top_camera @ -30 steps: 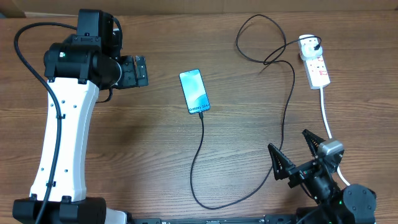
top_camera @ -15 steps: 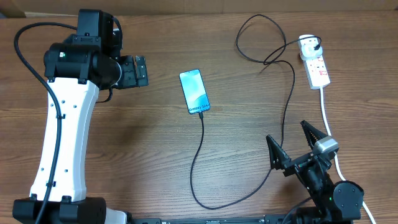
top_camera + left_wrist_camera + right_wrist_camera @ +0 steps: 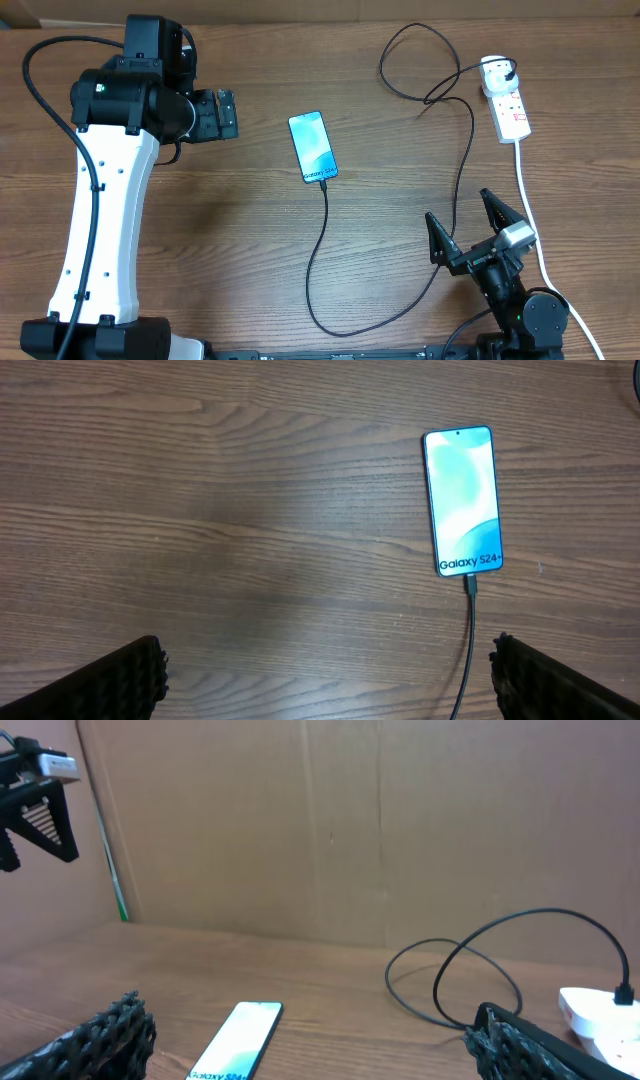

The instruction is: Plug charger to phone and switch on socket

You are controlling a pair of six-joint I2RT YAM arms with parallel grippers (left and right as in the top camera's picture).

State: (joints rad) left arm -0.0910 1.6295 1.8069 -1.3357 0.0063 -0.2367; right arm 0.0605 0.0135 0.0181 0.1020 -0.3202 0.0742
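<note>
Left gripper (image 3: 215,114) and right gripper (image 3: 458,215) are both gaping wide, holding nothing. Up close, left wrist view shows the charger (image 3: 470,650) seated in the phone (image 3: 462,500) at its bottom edge. Overhead adds the socket (image 3: 510,110) off to the right, well apart from it.

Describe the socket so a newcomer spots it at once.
On the wooden table, look to the far right corner. The socket is the white elongated strip with small red markings, a white plug seated at its far end. Unlike the thin black charger cable looping beside it, it trails a thick white cord.
</note>
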